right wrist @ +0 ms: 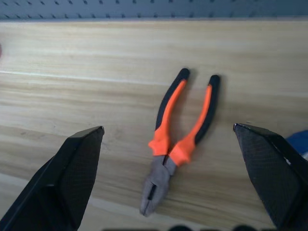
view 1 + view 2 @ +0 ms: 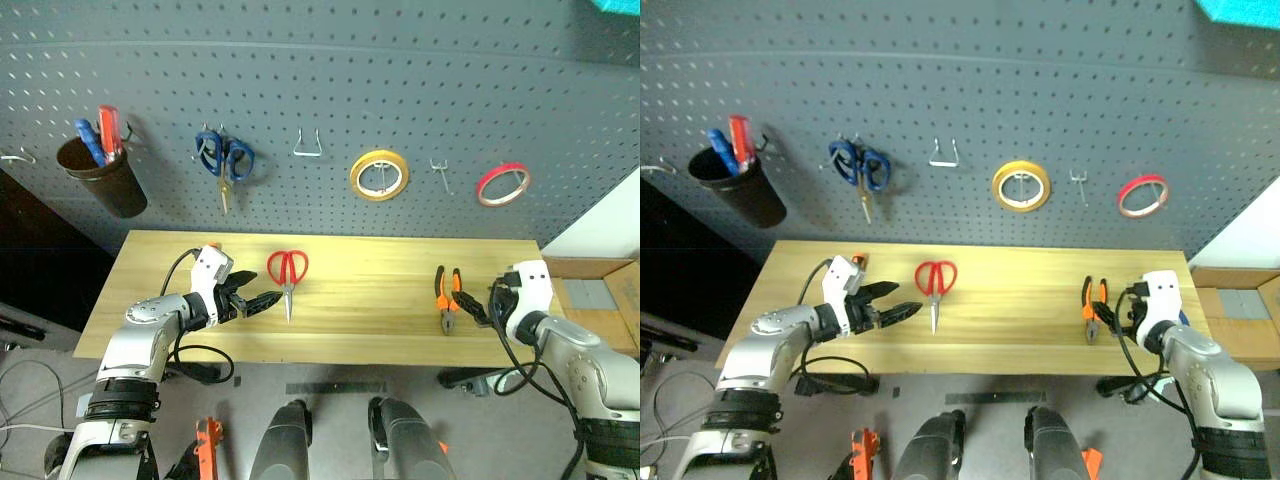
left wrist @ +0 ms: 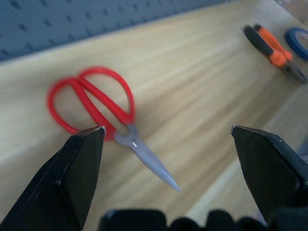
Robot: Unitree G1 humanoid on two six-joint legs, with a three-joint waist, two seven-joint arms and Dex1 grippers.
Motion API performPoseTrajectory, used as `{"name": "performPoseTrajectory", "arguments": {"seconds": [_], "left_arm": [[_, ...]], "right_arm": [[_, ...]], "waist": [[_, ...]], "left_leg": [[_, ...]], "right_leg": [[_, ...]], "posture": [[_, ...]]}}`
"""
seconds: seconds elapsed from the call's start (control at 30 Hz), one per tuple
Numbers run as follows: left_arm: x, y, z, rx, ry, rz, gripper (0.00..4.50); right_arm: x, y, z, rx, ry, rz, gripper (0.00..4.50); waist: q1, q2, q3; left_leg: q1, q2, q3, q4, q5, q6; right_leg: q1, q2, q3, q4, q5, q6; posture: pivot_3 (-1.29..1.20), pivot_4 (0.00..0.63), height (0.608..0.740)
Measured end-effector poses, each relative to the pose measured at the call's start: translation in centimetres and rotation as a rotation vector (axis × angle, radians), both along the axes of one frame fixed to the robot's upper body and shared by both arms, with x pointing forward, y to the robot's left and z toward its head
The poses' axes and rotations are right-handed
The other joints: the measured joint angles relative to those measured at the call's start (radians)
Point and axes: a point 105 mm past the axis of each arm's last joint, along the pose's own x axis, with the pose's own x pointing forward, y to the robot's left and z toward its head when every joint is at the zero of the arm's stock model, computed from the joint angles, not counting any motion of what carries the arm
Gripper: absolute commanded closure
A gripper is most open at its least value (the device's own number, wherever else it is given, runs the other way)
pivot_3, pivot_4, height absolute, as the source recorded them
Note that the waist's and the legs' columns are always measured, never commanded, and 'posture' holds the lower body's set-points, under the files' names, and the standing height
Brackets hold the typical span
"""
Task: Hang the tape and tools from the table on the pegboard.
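Spread left claw (image 3: 166,130) frames red scissors (image 3: 98,108); blue tape (image 3: 297,41), perhaps, beyond pliers (image 3: 274,50).

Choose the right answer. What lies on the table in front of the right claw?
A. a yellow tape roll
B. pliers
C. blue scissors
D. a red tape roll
B: the pliers lie flat on the table in front of the open fingers of the right claw.
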Motion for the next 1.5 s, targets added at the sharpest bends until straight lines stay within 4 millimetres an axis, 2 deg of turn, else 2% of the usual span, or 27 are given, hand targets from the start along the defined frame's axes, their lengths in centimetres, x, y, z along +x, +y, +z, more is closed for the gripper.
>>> {"name": "performPoseTrajectory", "arguments": {"seconds": [0.1, 0.27, 0.4, 0.53, 0.63, 0.8, 0.9, 1.1, 1.3, 1.5], "left_arm": [[-0.4, -0.6, 0.8, 0.002, -0.009, -0.031, 0.00], [-2.1, -1.5, 1.7, -0.008, 0.017, -0.106, 0.00], [-3.9, -3.3, 1.8, -0.041, 0.078, -0.225, 0.00], [-4.6, -4.8, 1.9, -0.064, 0.105, -0.293, 0.00], [-4.5, -5.6, 2.3, -0.081, 0.089, -0.312, 0.00], [-4.4, -9.4, 2.6, -0.131, 0.015, -0.359, 0.00], [-4.2, -10.6, 2.7, -0.090, -0.061, -0.377, 0.00], [-5.3, -13.0, 3.0, -0.027, -0.188, -0.480, 0.00], [-7.3, -17.0, 2.6, -0.055, -0.232, -0.581, 0.00], [-8.1, -17.2, 2.2, -0.031, -0.227, -0.607, 0.00]], "right_arm": [[0.7, -1.0, -0.4, -0.027, 0.030, -0.080, 0.02], [-0.8, -6.7, -0.6, -0.139, 0.066, -0.282, 0.02], [-1.8, -9.0, -0.6, -0.167, 0.082, -0.345, 0.02], [-2.4, -10.6, -0.7, -0.157, 0.110, -0.358, 0.02], [-2.4, -10.3, -0.5, -0.123, 0.112, -0.315, 0.02], [-2.0, -9.5, 0.1, -0.056, 0.119, -0.216, 0.02], [-1.9, -9.2, -0.2, -0.045, 0.135, -0.177, 0.02], [-2.1, -9.2, -1.5, -0.040, 0.183, -0.149, 0.02], [-1.3, -8.4, -1.4, -0.035, 0.164, -0.087, 0.02], [-1.0, -7.8, -2.0, -0.118, 0.174, -0.003, 0.02]], "waist": [[0.003, 0.002, 0.024], [0.005, 0.007, 0.056], [0.000, 0.008, 0.078], [-0.004, 0.008, 0.088], [-0.006, 0.008, 0.096], [-0.003, 0.006, 0.103], [-0.002, 0.005, 0.108], [0.000, 0.005, 0.113], [-0.003, 0.003, 0.118], [-0.001, 0.004, 0.121]], "left_leg": [[-0.011, -0.001, -0.001, 0.000, 0.000, 0.000], [-0.016, -0.004, 0.000, 0.000, 0.000, 0.000], [-0.015, -0.003, 0.001, 0.001, 0.000, 0.000], [-0.014, -0.001, 0.002, 0.001, 0.000, 0.000], [-0.014, -0.001, 0.003, 0.001, 0.000, 0.000], [-0.015, -0.003, 0.005, 0.000, 0.000, -0.001], [-0.015, -0.003, 0.005, 0.000, 0.000, -0.001], [-0.015, -0.003, 0.005, 0.000, 0.000, -0.001], [-0.015, -0.003, 0.010, 0.000, 0.000, -0.001], [-0.015, -0.003, 0.011, 0.000, 0.000, -0.001]], "right_leg": [[-0.012, 0.001, -0.001, 0.002, 0.000, 0.000], [-0.014, -0.001, -0.001, 0.001, 0.000, 0.002], [-0.014, -0.001, 0.001, 0.001, -0.002, 0.006], [-0.014, 0.000, 0.001, 0.002, -0.002, 0.006], [-0.014, 0.002, 0.001, 0.002, -0.002, 0.007], [-0.014, 0.001, 0.002, 0.000, -0.002, 0.008], [-0.015, 0.001, 0.002, 0.000, -0.002, 0.008], [-0.015, 0.001, 0.003, 0.000, -0.002, 0.009], [-0.016, 0.001, 0.005, -0.001, 0.000, 0.011], [-0.017, 0.001, 0.005, 0.000, 0.000, 0.011]], "posture": [[0.07, 0.431, 0.740], [0.05, 0.456, 0.740], [0.05, 0.464, 0.740], [0.05, 0.471, 0.740], [0.04, 0.473, 0.740], [0.04, 0.486, 0.740], [0.04, 0.488, 0.740], [0.05, 0.492, 0.740], [0.04, 0.495, 0.740], [0.04, 0.497, 0.740]]}}
